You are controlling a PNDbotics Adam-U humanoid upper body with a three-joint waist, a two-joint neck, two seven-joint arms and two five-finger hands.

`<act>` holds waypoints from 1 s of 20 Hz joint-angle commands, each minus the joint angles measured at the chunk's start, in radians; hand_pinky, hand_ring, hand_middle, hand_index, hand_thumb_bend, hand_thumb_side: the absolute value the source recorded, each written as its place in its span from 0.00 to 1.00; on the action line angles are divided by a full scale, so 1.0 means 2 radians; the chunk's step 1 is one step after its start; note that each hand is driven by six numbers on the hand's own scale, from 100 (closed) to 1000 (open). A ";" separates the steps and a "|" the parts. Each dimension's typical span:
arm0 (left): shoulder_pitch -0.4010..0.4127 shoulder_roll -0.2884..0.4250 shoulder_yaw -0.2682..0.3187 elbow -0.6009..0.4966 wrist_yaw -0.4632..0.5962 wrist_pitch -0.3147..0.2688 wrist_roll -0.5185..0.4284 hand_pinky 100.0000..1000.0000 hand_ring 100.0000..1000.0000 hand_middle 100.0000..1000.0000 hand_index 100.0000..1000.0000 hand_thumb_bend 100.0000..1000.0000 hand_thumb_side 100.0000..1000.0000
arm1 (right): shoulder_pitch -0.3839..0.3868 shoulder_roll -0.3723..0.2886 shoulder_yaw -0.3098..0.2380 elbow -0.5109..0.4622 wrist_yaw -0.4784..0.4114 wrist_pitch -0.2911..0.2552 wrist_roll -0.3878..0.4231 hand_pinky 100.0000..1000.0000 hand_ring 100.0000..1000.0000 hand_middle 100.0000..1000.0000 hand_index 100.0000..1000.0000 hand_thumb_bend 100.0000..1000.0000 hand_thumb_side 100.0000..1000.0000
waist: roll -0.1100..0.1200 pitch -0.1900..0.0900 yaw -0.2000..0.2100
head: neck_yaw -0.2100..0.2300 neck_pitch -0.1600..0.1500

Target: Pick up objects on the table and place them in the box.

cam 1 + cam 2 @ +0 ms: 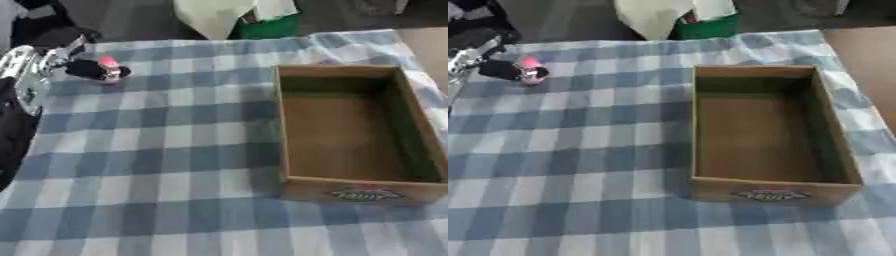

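Left robot hand (87,69), black w/ silver arm, at far-left tabletop edge, fingers curled round small pink-and-white object (108,68). Open brown cardboard box (289,125) w/ printed label on near wall, right side of blue-white checked tabletop (149,150), well apart from hand. Nothing visible inside box. Right robot hand out of sight.

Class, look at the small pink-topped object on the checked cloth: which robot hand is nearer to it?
The left. The left robot hand is right at the pink-topped object, its dark fingers around it at the table's far left. The right robot hand shows in neither view.
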 commanded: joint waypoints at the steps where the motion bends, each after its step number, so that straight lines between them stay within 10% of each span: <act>1: -0.014 0.009 0.008 0.001 -0.017 0.023 0.008 0.49 0.75 0.80 0.95 0.52 0.70 | -0.003 -0.010 -0.003 -0.007 -0.003 0.000 0.001 0.84 0.89 0.85 0.96 0.00 1.00 | -0.001 -0.006 -0.002 | 0.003 -0.005; 20: -0.011 0.007 0.018 0.017 0.006 0.044 -0.001 0.38 0.64 0.65 0.79 0.34 0.63 | -0.008 -0.001 -0.001 -0.007 0.005 0.003 -0.003 0.84 0.89 0.84 0.96 0.00 1.00 | -0.003 0.014 -0.009 | 0.011 -0.014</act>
